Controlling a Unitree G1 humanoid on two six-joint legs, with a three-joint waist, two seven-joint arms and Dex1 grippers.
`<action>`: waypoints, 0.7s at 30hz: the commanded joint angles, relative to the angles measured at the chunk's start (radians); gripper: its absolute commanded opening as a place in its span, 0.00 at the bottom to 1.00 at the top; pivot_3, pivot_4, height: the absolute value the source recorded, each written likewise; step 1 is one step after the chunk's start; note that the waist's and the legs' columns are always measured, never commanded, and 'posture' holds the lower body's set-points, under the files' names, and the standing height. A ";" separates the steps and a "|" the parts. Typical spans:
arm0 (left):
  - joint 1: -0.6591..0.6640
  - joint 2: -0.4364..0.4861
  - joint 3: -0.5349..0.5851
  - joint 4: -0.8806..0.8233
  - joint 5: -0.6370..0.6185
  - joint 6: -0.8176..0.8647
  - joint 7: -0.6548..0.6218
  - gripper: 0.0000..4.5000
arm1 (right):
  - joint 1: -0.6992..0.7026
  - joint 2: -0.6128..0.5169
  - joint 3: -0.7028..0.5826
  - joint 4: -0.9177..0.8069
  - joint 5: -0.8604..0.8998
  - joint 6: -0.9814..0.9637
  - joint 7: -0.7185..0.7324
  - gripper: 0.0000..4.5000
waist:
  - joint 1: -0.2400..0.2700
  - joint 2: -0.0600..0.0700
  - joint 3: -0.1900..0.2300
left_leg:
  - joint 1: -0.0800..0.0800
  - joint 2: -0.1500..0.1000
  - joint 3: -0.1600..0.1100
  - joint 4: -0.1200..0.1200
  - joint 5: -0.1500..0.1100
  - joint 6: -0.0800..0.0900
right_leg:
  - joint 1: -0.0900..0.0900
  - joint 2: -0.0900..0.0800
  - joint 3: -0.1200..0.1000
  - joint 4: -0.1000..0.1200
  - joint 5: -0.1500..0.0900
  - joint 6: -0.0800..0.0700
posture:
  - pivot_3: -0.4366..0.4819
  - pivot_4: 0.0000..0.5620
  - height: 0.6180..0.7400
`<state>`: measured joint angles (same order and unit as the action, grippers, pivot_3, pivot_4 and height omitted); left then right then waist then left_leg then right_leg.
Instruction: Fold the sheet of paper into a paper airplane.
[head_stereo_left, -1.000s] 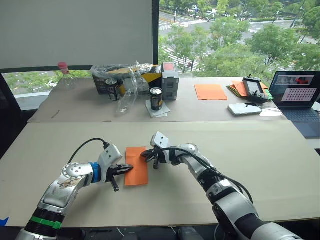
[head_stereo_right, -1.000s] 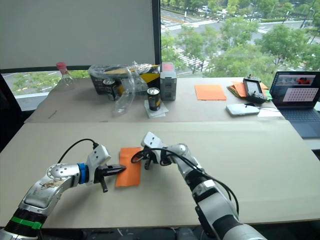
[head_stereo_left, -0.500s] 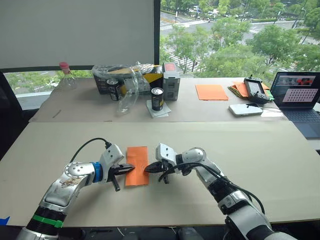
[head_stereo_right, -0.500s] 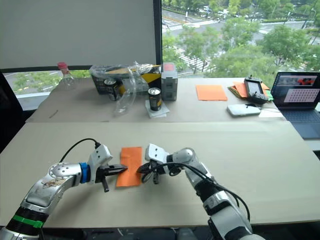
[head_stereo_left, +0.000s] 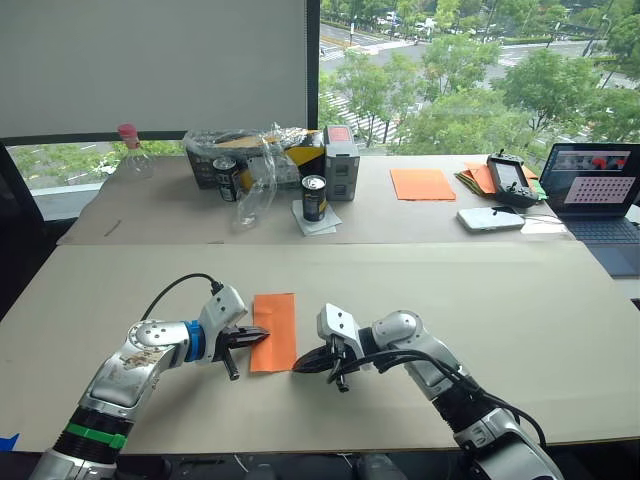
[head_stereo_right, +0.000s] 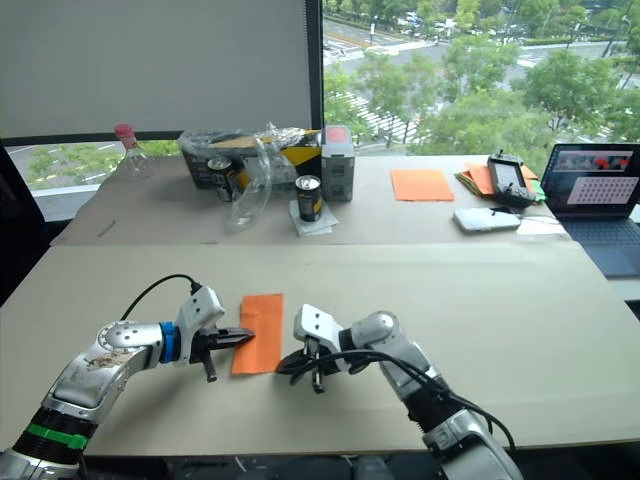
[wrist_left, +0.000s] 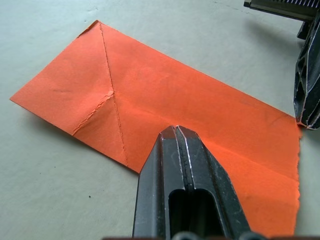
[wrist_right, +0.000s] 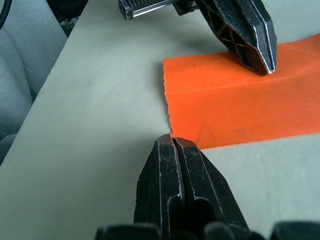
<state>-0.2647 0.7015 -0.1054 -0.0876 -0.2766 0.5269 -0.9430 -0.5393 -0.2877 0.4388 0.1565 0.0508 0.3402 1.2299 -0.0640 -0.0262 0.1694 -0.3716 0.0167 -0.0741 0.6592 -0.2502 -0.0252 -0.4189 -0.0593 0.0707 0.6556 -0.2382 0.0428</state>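
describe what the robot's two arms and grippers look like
Both arms are silver metal with loose black cables. The left arm has a blue ring near the wrist and a green band lower down. The left gripper and right gripper have black, tapering fingers on white wrist housings.

Bright orange creased sheet of paper (wrist_left: 165, 110) on a seemingly pale beige table (head_stereo_left: 500, 300)

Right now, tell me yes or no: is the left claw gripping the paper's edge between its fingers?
No: the left claw is shut, its tip pressing down on top of the paper, nothing pinched between the fingers.
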 joint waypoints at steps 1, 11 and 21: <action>0.003 0.009 0.018 -0.008 -0.003 -0.005 -0.002 0.00 | -0.020 -0.038 -0.007 -0.040 0.010 0.061 0.001 0.01 | 0.001 0.000 0.000 | 0.000 0.000 0.000 0.000 0.000 0.000 | 0.000 0.000 0.000 0.000 0.000 0.000 | 0.48 0.27 0.92; 0.028 -0.015 0.153 -0.031 -0.076 -0.114 0.000 0.00 | -0.107 0.003 -0.161 0.013 0.124 0.022 -0.083 0.01 | 0.003 -0.001 0.001 | -0.006 0.000 -0.002 0.000 0.000 0.000 | -0.004 0.000 -0.002 -0.001 0.000 0.000 | 0.48 0.27 0.92; 0.077 0.016 0.232 -0.036 -0.086 -0.119 0.014 0.00 | -0.177 0.048 -0.117 0.136 0.060 -0.080 -0.138 0.01 | -0.003 0.000 0.001 | -0.008 0.000 -0.002 0.000 0.000 0.000 | -0.006 0.000 -0.002 -0.001 0.000 -0.001 | 0.48 0.27 0.92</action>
<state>-0.1906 0.7043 0.1013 -0.1020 -0.3562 0.4213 -0.9249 -0.6923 -0.2321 0.3388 0.3070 0.1080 0.2873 1.0954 -0.0673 -0.0263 0.1708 -0.3796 0.0168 -0.0761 0.6595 -0.2499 -0.0257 -0.4250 -0.0597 0.0688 0.6548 -0.2379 0.0423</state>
